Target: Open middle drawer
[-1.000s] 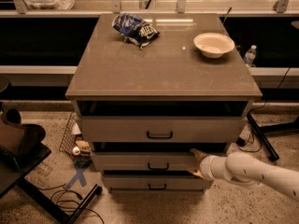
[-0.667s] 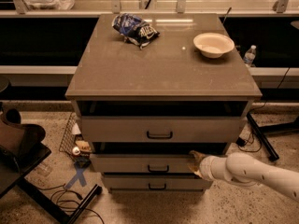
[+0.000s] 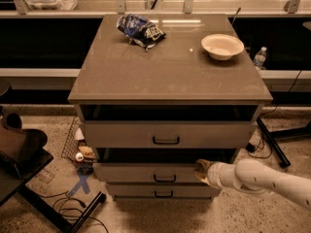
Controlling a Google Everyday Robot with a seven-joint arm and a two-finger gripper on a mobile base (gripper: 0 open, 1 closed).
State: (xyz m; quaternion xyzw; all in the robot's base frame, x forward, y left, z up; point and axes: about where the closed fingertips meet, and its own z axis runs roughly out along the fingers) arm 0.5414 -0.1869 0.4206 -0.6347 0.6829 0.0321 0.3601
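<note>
1. Below the taller top drawer (image 3: 121, 134) of the cabinet (image 3: 170, 76) sits the middle drawer (image 3: 141, 173), second of three fronts.
2. Its front is a low, wide grey-beige panel with a small black bar handle (image 3: 164, 178) at centre.
3. A dark gap lies above its top edge, and the panel stands slightly forward of the bottom drawer (image 3: 136, 190); its inside is not visible.
4. At the right end of that panel, the gripper (image 3: 203, 172) rests against the upper edge, on a white arm (image 3: 267, 178) reaching in from the right.
5. Whether the claw is apart or together cannot be told.
6. On the cabinet top lie a blue chip bag (image 3: 141, 30) and a white bowl (image 3: 222, 45), well apart.
</note>
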